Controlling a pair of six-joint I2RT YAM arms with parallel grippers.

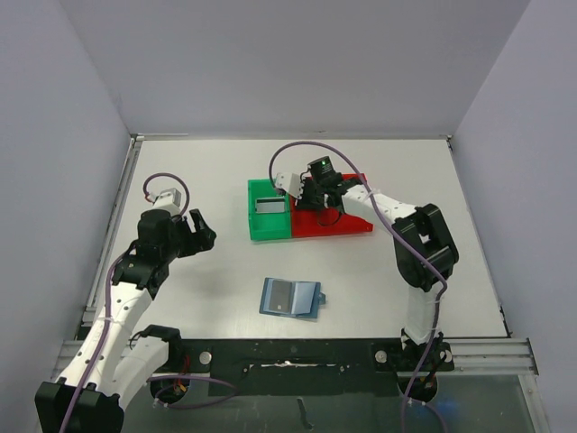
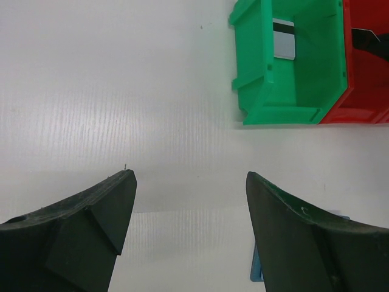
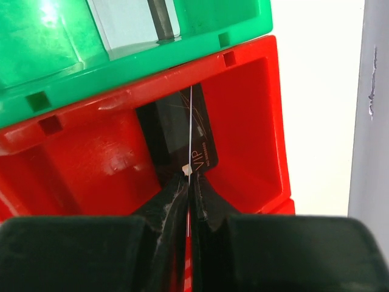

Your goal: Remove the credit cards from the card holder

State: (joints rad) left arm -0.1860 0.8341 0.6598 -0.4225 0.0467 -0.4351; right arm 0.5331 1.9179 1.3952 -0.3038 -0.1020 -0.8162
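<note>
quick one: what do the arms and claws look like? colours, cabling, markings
The left arm and right arm have white links and black joint housings. A purple cable loops along each. The left claw and right claw have matte black, wedge-shaped fingers. A green light glows on the right wrist. No sleeves or readable markings.

Top external: fixed, high behind the arm bases, facing down and forward; far enough to take in the whole bench (image 1: 207,180). Left wrist: above the bench, mid-distance, looking out past the left tool (image 2: 189,179) toward the green bin (image 2: 304,91). Right wrist: very close, looking past the right tool (image 3: 189,176) into the red bin (image 3: 243,134). Both bins appear in all three views.
</note>
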